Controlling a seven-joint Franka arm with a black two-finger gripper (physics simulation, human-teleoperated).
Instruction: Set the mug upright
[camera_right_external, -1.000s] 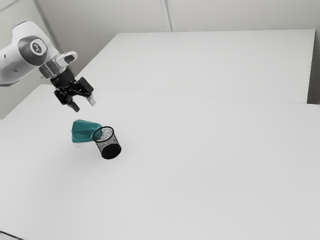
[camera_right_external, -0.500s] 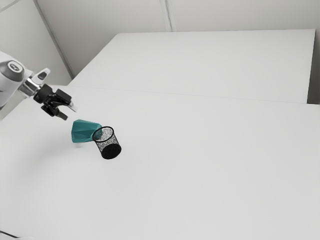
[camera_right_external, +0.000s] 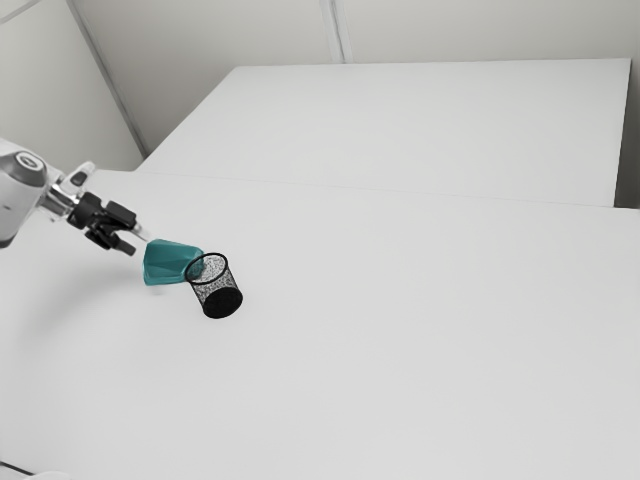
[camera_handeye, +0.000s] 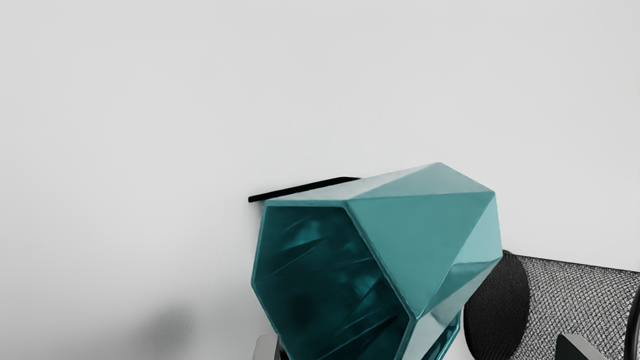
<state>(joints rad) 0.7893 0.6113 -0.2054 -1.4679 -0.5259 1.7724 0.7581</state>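
Note:
My gripper (camera_right_external: 136, 242) is in the exterior view just off the left end of the teal faceted mug (camera_right_external: 170, 263), its two fingers spread apart. The mug lies on its side. In the wrist view the mug (camera_handeye: 415, 240) turns its dark hollow mouth toward the hand, and part of its handle (camera_handeye: 447, 341) shows low down. The tips of the open gripper (camera_handeye: 420, 347) stand far apart, one by the mug's rim, the other in front of the mesh cup. Neither is seen pressing on the mug.
A black mesh cup (camera_right_external: 218, 290) stands close against the mug's far end in the exterior view; the wrist view shows this mesh cup (camera_handeye: 570, 305) too. A thin black strip (camera_handeye: 300, 190) runs beside the mug. Everything rests on a white table (camera_right_external: 400, 330).
In the exterior view my hand has gone left and down from above the mug, then slightly lower and closer to its end. Mug and mesh cup have stayed where they were.

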